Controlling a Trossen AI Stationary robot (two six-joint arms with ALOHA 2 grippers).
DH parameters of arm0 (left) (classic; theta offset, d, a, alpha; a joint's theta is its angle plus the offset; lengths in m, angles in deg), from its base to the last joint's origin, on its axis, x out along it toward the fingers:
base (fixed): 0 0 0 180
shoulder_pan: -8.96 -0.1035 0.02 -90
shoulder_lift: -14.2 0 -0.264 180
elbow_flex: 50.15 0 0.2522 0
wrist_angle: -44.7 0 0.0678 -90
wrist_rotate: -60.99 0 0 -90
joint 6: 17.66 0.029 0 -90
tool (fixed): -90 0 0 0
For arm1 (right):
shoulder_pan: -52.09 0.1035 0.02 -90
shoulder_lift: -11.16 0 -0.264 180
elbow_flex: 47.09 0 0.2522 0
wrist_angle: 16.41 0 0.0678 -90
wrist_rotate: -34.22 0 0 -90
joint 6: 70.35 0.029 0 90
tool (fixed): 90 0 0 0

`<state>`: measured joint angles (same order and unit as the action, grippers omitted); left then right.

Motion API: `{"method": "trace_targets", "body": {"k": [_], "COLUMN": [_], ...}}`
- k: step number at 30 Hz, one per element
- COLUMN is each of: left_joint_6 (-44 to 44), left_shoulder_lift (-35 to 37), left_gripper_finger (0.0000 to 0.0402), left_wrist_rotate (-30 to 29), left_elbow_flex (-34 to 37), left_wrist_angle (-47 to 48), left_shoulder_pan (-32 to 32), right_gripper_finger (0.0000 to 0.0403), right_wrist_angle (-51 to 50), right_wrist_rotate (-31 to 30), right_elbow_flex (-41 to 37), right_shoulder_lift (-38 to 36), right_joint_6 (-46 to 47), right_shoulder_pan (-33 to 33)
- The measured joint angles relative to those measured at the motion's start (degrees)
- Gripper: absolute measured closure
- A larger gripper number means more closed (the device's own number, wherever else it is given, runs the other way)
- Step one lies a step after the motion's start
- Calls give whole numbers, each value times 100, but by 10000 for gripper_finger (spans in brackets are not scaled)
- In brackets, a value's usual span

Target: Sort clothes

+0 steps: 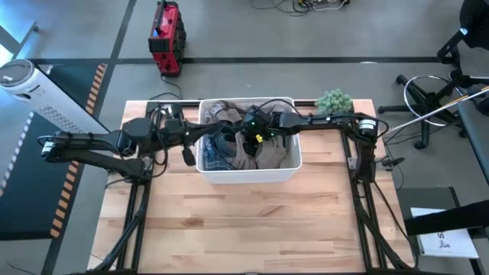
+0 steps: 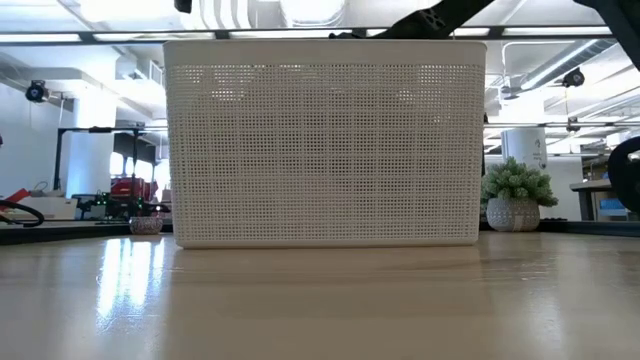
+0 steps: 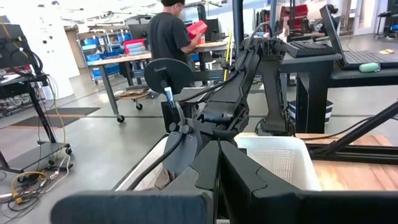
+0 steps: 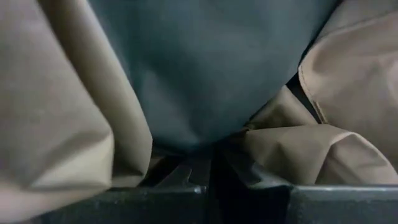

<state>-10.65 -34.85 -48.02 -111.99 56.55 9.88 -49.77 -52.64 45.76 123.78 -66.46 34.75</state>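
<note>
I have both arms reaching in over the white bin (image 1: pixel 248 173), which sits at the far middle of the desk (image 1: pixel 244 229) with the clothes (image 1: pixel 229 153) still heaped inside it. My right gripper (image 1: pixel 258 139) is down in the heap: its wrist view is filled with a taupe garment (image 4: pixel 56 124) and a dark grey-green tee (image 4: pixel 211 68) pressed right against the fingers. The fingers are fully together, but I cannot tell whether any fabric is pinched between them. My left gripper (image 3: pixel 217 180) is also closed, holding nothing that I can see, and it rests at the bin's left rim, looking across the bin toward the right arm. A small potted plant (image 1: pixel 334 101) stands just beside the bin's far right corner.

I judge sorting has barely begun, since nothing lies on the desk outside the bin. Next I would lift the right arm slowly and check that one garment comes up alone; if nothing rises, I would spread the fingers and bite again, deeper into one fold.
</note>
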Motion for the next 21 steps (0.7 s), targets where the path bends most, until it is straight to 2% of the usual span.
{"method": "trace_targets", "body": {"k": [21], "left_joint_6": [-151], "left_shoulder_lift": [31], "left_gripper_finger": [402], "left_wrist_rotate": [0], "left_elbow_flex": [199], "left_wrist_angle": [-79], "left_shoulder_pan": [-2], "right_gripper_finger": [403], "right_wrist_angle": [-96], "right_wrist_rotate": [-160], "right_elbow_flex": [-50], "right_shoulder_lift": [-1356], "right_joint_6": [-325], "right_shoulder_pan": [85]}}
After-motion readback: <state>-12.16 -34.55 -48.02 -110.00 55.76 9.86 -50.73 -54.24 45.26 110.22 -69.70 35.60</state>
